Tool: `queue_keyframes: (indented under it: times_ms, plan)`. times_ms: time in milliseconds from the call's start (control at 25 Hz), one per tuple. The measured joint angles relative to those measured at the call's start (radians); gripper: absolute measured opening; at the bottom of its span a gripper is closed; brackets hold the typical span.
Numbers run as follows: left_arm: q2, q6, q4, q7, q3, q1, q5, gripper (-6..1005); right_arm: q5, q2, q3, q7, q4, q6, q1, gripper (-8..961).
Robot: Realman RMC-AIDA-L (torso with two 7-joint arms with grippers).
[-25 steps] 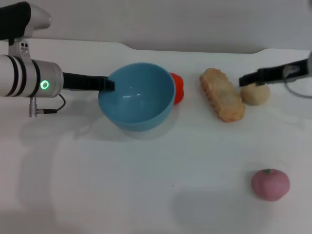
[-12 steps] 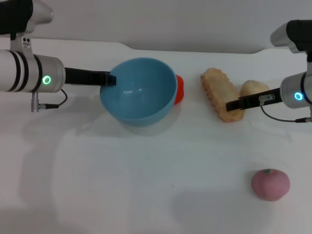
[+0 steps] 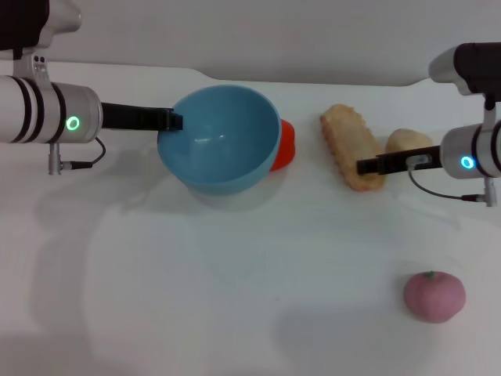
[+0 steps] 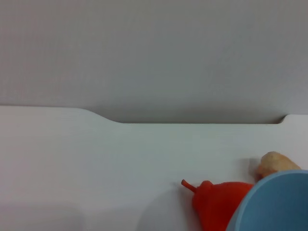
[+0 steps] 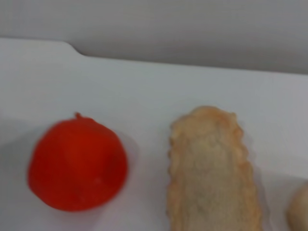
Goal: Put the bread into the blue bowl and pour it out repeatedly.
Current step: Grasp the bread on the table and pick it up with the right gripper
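Nearest me a pink fruit sits alone on the white table, well apart from the rest. Farther back, my right gripper is at the near end of the bread (tip touching or just over it; can't tell if fingers are apart or together). Bread lies flat, a beige lump just beside it. My left gripper is clamped on the bowl rim, bowl tilted. Red fruit behind the bowl.

A smooth white tabletop with a notched far edge meets a plain grey wall under soft, even light.
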Motion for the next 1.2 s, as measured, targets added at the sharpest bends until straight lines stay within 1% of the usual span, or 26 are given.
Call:
queue_keyframes:
  times_ms: [120, 240, 640, 1080, 1200]
  plan:
    - [0.0, -0.003, 0.0, 0.0, 0.0, -0.004, 0.0, 32, 0.11, 0.0, -0.017, -0.095, 0.022, 0.021, 0.0, 520]
    - [0.0, -0.003, 0.0, 0.0, 0.0, -0.008, 0.003, 32, 0.152, 0.001, -0.022, -0.141, 0.043, 0.034, 0.007, 518]
    - [0.0, -0.008, 0.0, 0.001, 0.001, -0.01, 0.003, 32, 0.16, 0.006, -0.022, -0.145, 0.084, 0.101, 0.001, 509]
    - [0.0, -0.008, 0.0, 0.002, 0.001, -0.013, 0.003, 31, 0.172, 0.007, -0.022, -0.148, 0.09, 0.126, -0.004, 500]
    - [-0.001, -0.008, 0.0, 0.002, 0.001, -0.013, 0.002, 31, 0.173, 0.007, -0.028, -0.15, 0.09, 0.126, -0.005, 423]
